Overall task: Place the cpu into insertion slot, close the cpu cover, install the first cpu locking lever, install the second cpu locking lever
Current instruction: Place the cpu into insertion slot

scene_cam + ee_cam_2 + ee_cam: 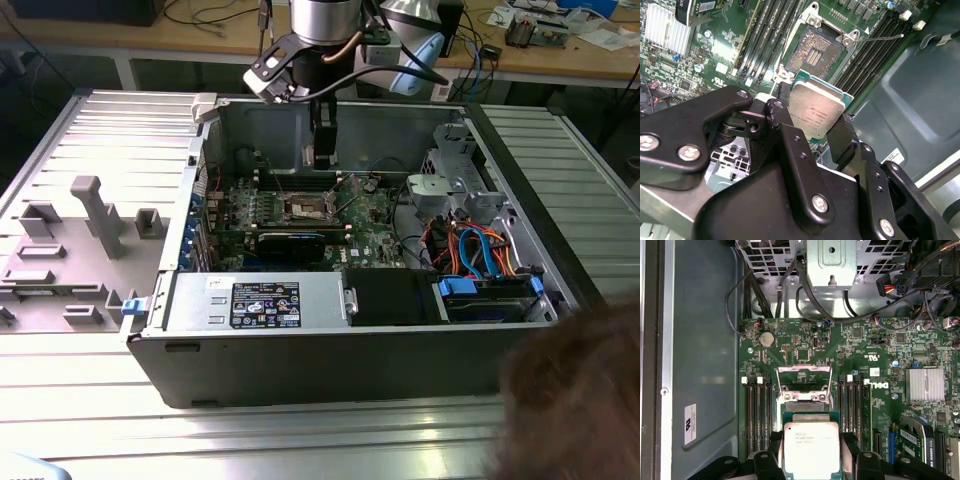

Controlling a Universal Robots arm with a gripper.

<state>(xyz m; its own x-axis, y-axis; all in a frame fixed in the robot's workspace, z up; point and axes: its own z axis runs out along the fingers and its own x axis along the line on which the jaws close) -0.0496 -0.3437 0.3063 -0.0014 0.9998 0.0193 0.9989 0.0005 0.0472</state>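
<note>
My gripper [814, 120] is shut on the cpu [818, 111], a silvery square chip on a green backing, pinched by its two opposite edges between black fingers [841, 136]. In the first wrist view the cpu [811, 448] hangs in front of the insertion slot [803, 399] and hides most of it. The second wrist view shows the insertion slot [815, 51] bare, with dark contacts and a silver rim. The cpu cover [804, 377] stands swung open at the socket's far edge. A thin wire lever [881, 37] sticks out beside the socket. In the exterior view my gripper [322, 155] hovers inside the case above the socket [305, 208].
The open computer case [350, 340] lies on a metal table. Memory slots [756, 415] flank the socket on both sides. A heatsink [926, 385], a drive cage [455, 180] and cable bundles [480, 250] crowd the board's other end. A person's hair [580, 400] shows at the exterior view's lower right.
</note>
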